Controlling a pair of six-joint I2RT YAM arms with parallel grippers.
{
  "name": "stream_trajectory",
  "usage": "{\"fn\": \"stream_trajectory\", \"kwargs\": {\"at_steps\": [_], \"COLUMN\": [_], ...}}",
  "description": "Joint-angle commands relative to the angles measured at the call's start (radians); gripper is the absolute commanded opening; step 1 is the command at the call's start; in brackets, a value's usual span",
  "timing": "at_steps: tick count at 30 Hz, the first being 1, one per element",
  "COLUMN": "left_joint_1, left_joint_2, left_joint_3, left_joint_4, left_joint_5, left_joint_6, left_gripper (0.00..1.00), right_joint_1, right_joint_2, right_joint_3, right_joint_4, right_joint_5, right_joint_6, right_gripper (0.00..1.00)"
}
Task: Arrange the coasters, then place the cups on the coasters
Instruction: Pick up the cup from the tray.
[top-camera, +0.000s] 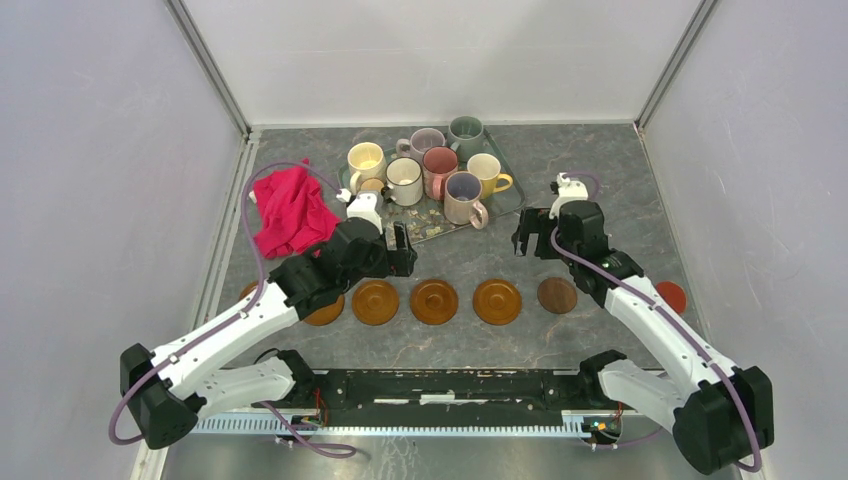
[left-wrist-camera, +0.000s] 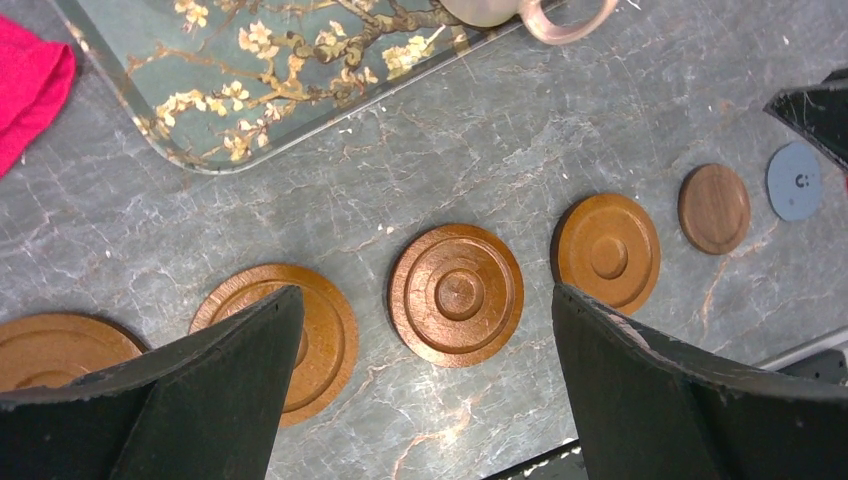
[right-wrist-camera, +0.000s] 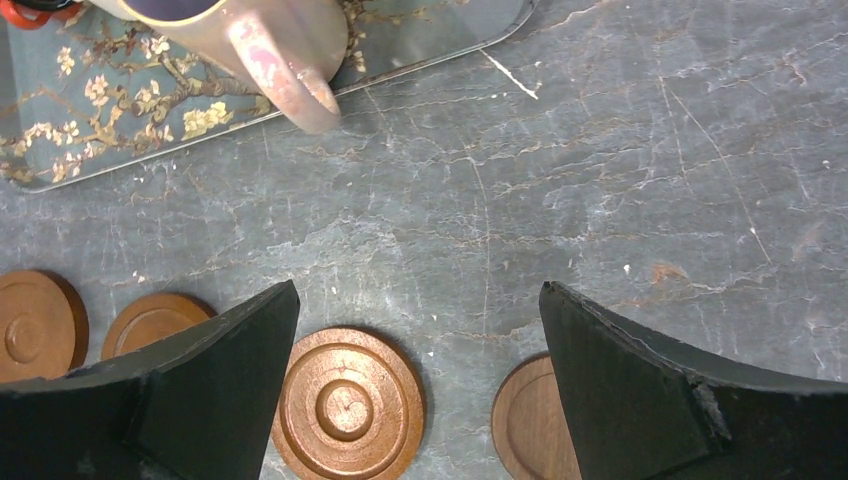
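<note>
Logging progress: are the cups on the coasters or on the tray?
On the tray: the cups stand upright, clustered on it; the coasters in the near row lie bare where visible.

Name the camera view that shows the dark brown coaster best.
Left wrist: the dark brown coaster is whole and close. Top external shows it whole but small; right wrist has it half hidden behind a gripper finger.
</note>
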Motion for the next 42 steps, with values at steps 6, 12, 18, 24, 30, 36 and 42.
{"fn": "stream_trajectory", "kwargs": {"at_steps": [6,12,18,24,30,36,42], "left_joint_1": [0.0,0.0,0.002,0.014,0.024,0.025,0.025], "left_joint_2": [0.013,0.081,0.093,0.019,-0.094,-0.166,-0.18], "left_joint_3": [-0.031,0.011,0.019,0.004,0.011,0.005,-0.001], "left_joint_4": [0.016,0.037,0.051,0.018,-0.041,-0.073,-0.086], "left_joint_5": [-0.066,-0.069,-0.125,-0.166,-0.195,-0.205,-0.207], "left_joint_6": [-0.143,-0.159,-0.157,-0.141,-0.109,-0.104,-0.11], "left_gripper": [1.0,1.0,1.0,1.0,1.0,1.0,1.0], "right_joint_1": [0.062,0.105,0.135,0.172,0.214,0.27,0.311], "right_joint_2": [0.024,0.107,0.208,0.384,0.535,0.646,0.677], "right_joint_3": [0.007,0.065,0.085,0.23,0.359,0.46,0.523], "right_joint_4": [0.065,0.105,0.227,0.245,0.231,0.2,0.147], "right_joint_5": [-0.041,-0.04,-0.103,-0.061,-0.025,0.039,0.098], "right_joint_6": [-0.027,-0.061,-0.119,-0.189,-0.229,-0.227,-0.206], "right_gripper": [0.98,0.98,0.98,0.98,0.98,0.98,0.98]}}
